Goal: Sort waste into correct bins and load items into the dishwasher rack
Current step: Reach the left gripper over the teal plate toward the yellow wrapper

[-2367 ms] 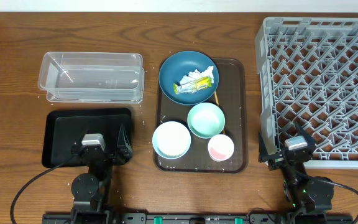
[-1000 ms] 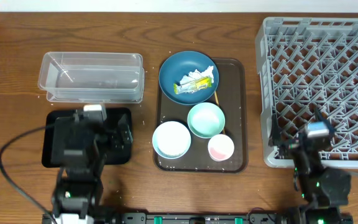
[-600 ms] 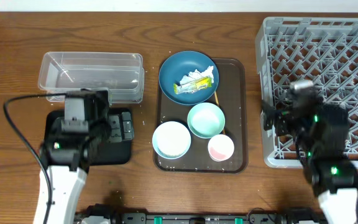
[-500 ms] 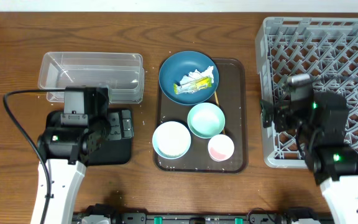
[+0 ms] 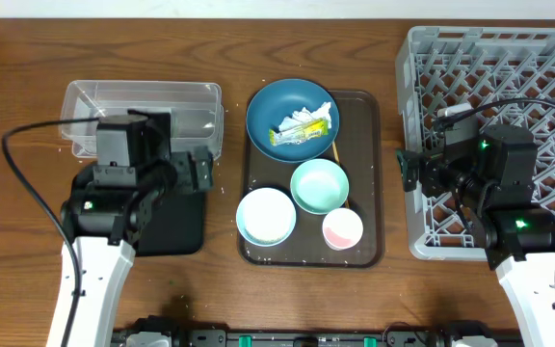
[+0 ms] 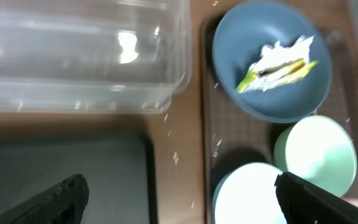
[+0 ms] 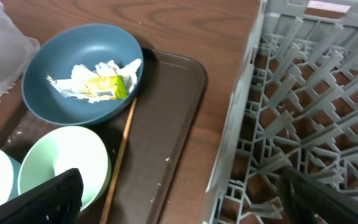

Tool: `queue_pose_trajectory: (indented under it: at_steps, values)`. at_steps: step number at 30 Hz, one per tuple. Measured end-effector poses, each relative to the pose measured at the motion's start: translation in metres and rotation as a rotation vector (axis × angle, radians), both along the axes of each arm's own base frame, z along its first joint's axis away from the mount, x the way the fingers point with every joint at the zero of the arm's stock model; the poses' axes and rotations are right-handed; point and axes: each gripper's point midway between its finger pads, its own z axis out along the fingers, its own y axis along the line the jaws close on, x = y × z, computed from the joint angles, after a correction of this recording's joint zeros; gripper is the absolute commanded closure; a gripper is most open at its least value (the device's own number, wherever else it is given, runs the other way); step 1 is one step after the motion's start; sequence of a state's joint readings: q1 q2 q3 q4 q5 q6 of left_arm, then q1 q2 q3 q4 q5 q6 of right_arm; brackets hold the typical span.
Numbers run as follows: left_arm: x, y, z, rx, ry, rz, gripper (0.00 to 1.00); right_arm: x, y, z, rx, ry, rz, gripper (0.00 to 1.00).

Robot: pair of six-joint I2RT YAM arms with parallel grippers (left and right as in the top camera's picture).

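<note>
The dark-blue bowl (image 5: 292,104) on the brown serving tray holds the yellow-green wrapper (image 5: 303,130) and white tissue (image 6: 278,51). The mint-green bowl (image 5: 319,185), white bowl (image 5: 265,215) and pink-lined cup (image 5: 342,228) stand in front of it. The wooden stick (image 7: 120,158) lies beside the mint bowl. The clear tub (image 5: 143,116) and black tray (image 5: 167,226) are at the left, the grey rack (image 5: 509,77) at the right. My left gripper (image 5: 200,172) is open and empty over the black tray's far right corner. My right gripper (image 5: 410,172) is open and empty at the rack's left wall.
The brown serving tray (image 5: 366,173) lies between the bins and the rack. A few white grains (image 6: 175,157) are scattered on the wood between the black tray and the brown tray. My left arm covers part of the black tray.
Both arms have lifted from the table's front edge and reached farther in. The left gripper moved toward the clear tub, the right one toward the rack's left wall. No object has moved.
</note>
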State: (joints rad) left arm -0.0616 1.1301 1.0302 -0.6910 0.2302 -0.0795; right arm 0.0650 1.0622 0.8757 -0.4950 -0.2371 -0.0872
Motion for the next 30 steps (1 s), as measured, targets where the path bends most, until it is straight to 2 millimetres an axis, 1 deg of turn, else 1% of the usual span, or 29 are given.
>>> queue_pose_trajectory:
  at_steps: [3, 7, 11, 15, 16, 17, 19, 22, 23, 26, 28, 30]
  values:
    - [0.015, -0.010, -0.003, -0.008, -0.018, -0.029, 0.02, 0.000, 0.001, 0.000, 0.003, -0.001, 0.004, 0.01]
    - [0.041, -0.034, -0.010, 0.007, -0.022, -0.111, 0.02, 0.000, 0.002, 0.001, 0.007, -0.002, 0.008, 0.01]
    - [0.068, -0.069, -0.013, 0.066, -0.052, -0.244, 0.01, 0.000, 0.002, 0.001, 0.009, -0.001, 0.011, 0.01]
    - [0.093, -0.106, -0.015, 0.137, -0.133, -0.363, 0.00, 0.000, 0.002, 0.001, 0.010, -0.001, 0.011, 0.01]
    - [0.098, -0.115, -0.017, 0.149, -0.153, -0.385, 0.02, 0.000, 0.002, 0.001, 0.009, -0.002, 0.012, 0.01]
    - [0.102, -0.126, -0.021, 0.159, -0.169, -0.414, 0.03, 0.000, 0.002, 0.001, 0.010, -0.002, 0.011, 0.01]
    - [0.108, -0.142, -0.033, 0.174, -0.181, -0.453, 0.04, 0.000, 0.003, 0.001, 0.010, -0.002, 0.012, 0.01]
    - [0.113, -0.159, -0.061, 0.194, -0.159, -0.498, 0.09, 0.000, 0.003, 0.001, 0.011, -0.001, 0.013, 0.01]
    - [0.115, -0.162, -0.072, 0.201, -0.144, -0.509, 0.11, 0.000, 0.003, 0.001, 0.011, -0.002, 0.014, 0.01]
    - [0.115, -0.163, -0.103, 0.221, -0.083, -0.522, 0.11, 0.000, 0.003, 0.001, 0.011, -0.002, 0.013, 0.01]
    - [0.115, -0.162, -0.120, 0.228, -0.047, -0.525, 0.11, 0.000, 0.003, 0.001, 0.011, -0.002, 0.014, 0.01]
    - [0.114, -0.162, -0.131, 0.232, -0.023, -0.528, 0.11, 0.000, 0.003, 0.001, 0.011, -0.001, 0.014, 0.01]
